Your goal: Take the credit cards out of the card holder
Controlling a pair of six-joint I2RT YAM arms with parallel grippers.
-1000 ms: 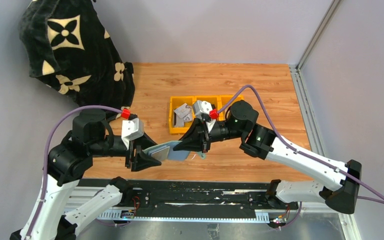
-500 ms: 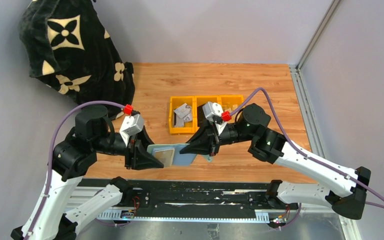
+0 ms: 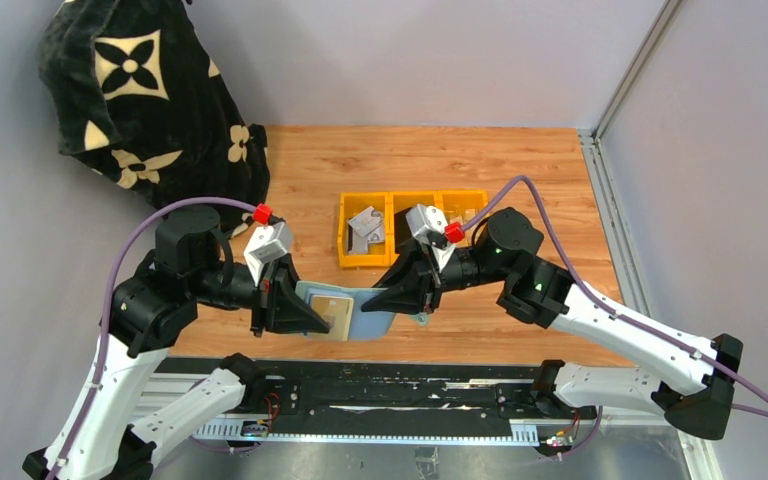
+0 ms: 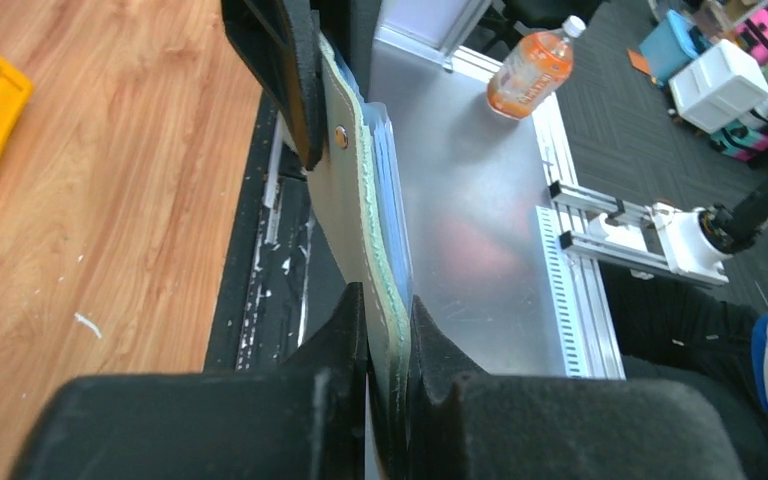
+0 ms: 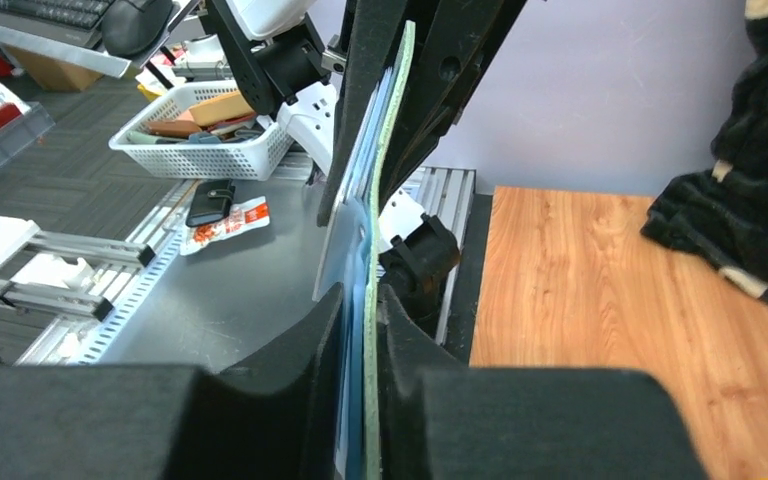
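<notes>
The pale sage-green card holder hangs open in the air between my two grippers, over the table's near edge. A tan credit card shows in its left half; any other cards are hidden. My left gripper is shut on the holder's left end, and my right gripper is starting to open at its right end. In the left wrist view the holder runs edge-on out of my left gripper. In the right wrist view the holder's green edge with its blue inner layer sits in my right gripper.
A row of yellow bins stands behind the holder, with grey pieces in the left one. A black blanket with cream flowers is heaped at the back left. The black base rail runs along the table's near edge.
The holder has come down from a tilt to lie flatter and more open, showing more of the tan card. The right arm has shifted right; the left gripper has closed on the holder, and the right one has started to open.
</notes>
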